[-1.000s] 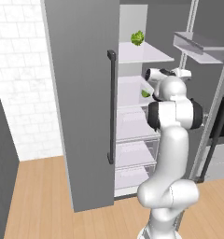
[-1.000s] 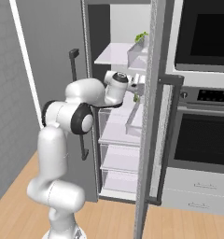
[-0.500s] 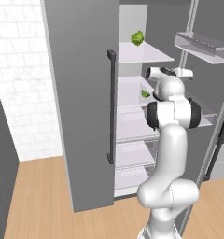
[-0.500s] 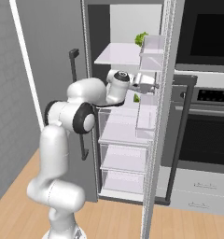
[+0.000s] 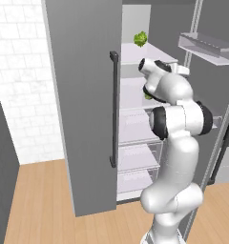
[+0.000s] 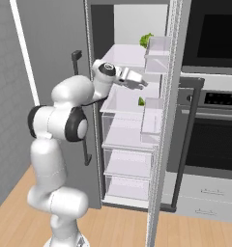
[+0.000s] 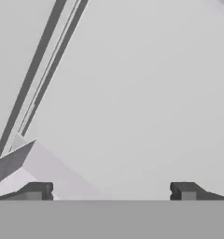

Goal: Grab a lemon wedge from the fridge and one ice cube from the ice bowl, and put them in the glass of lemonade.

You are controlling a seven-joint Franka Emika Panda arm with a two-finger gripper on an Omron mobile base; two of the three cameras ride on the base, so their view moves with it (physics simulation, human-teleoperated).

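Observation:
The fridge point(image 5: 83, 109) stands with only its right door open. On its middle shelf lies the small yellow-green lemon wedge point(image 6: 141, 101); in the left base view the lemon wedge point(image 5: 147, 96) peeks out from behind my arm. My gripper point(image 6: 143, 85) hangs in front of the fridge, a little above the wedge and to its left, apart from it. In the hand view the gripper point(image 7: 111, 191) is open, its fingertips point(image 7: 39, 190) wide apart with nothing between them, facing a pale inner wall. The ice bowl and the glass of lemonade are out of view.
A ruffled leafy green clump point(image 6: 146, 39) sits on the top shelf. The right door point(image 6: 161, 144) stands edge-on with clear bins point(image 6: 152, 116) close beside my hand. A black oven point(image 6: 214, 135) is to the right. The left door's bar handle point(image 5: 113, 109) is beside my arm.
My hand has risen slightly and moved a little left and back. The right door looks swung a bit wider. The jaws have stayed wide apart.

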